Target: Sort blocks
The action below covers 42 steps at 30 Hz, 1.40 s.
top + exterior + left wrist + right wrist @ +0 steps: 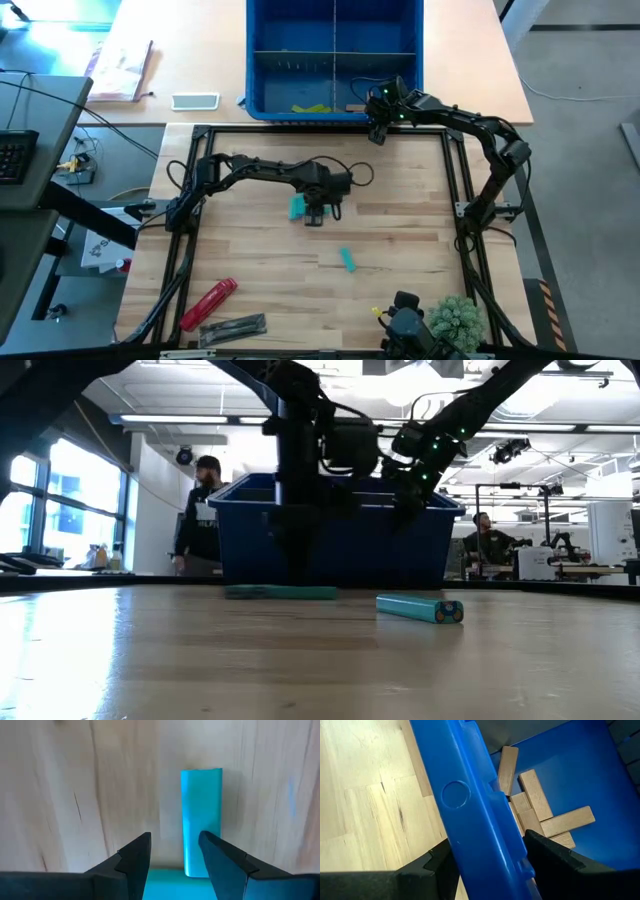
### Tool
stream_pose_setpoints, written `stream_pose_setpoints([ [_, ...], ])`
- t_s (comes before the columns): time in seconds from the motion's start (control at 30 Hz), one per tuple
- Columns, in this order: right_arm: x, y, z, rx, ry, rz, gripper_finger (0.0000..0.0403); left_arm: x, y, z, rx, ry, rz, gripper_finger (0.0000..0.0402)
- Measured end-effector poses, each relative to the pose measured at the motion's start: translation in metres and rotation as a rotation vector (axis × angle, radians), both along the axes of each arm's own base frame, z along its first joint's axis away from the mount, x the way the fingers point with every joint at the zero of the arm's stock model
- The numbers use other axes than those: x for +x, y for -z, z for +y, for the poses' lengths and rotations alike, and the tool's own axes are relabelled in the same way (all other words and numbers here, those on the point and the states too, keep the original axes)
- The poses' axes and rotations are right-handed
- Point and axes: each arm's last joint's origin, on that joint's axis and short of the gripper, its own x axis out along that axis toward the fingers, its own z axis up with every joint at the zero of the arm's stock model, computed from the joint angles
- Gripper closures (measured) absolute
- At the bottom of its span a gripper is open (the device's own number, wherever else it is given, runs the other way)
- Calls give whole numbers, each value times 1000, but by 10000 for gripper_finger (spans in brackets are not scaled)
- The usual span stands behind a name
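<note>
Pick step: left gripper open, hovering over teal block mid-table. Second teal block nearby. Right gripper open, empty, astride blue bin wall. Next: centre, descend, close.

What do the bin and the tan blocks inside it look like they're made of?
Bin: probably moulded plastic, glossy uniform blue with a round mould mark on its wall. Tan blocks: apparently bare wood, matte, faint grain lines showing.

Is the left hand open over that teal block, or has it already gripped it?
Open. The left hand hovers with its fingers apart, and the teal block lies flat on the table, ungripped.
</note>
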Motion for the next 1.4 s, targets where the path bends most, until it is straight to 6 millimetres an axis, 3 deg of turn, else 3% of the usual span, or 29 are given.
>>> stream_pose_setpoints([
  [0.13,0,0,0,0,0,0,208,-12,-10,-1,3,25,78,243],
  [0.3,0,0,0,0,0,0,208,-3,-33,-1,34,70,-97,243],
  [0.5,0,0,0,0,0,0,208,9,-43,-18,-59,303,-244,243],
  [0.6,0,0,0,0,0,0,208,10,-42,-21,-63,367,-262,243],
  [0.83,0,0,0,0,0,1,208,9,-14,-31,-170,420,-350,243],
  [1.0,0,0,0,0,0,0,208,11,-8,-49,-154,405,-388,243],
  [1.4,0,0,0,-1,0,0,208,20,-16,-119,-37,404,-511,243],
])
